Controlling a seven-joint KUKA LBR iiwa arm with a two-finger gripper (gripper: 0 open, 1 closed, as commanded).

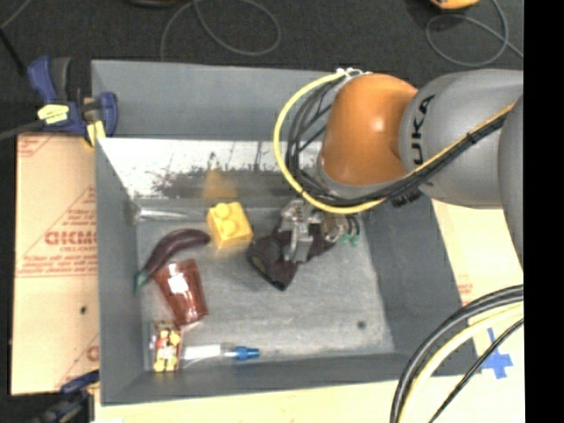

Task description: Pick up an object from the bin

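One dark crumpled thing lies right under the hand of the "KUKA"-lettered arm, a yellow toy brick near its left; whether it grips cannot be told.

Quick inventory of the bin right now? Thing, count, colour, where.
brick: 1, yellow, back middle of floor
eggplant: 1, dark purple, left side
cup: 1, clear red, on its side, below the eggplant
packet: 1, clear with red and yellow bits, front left corner
pen: 1, clear with blue tip, along front wall
lump: 1, dark brown, centre
bin: 1, grey
gripper: 1, metal, over the lump
arm: 1, grey with orange cover, from the right
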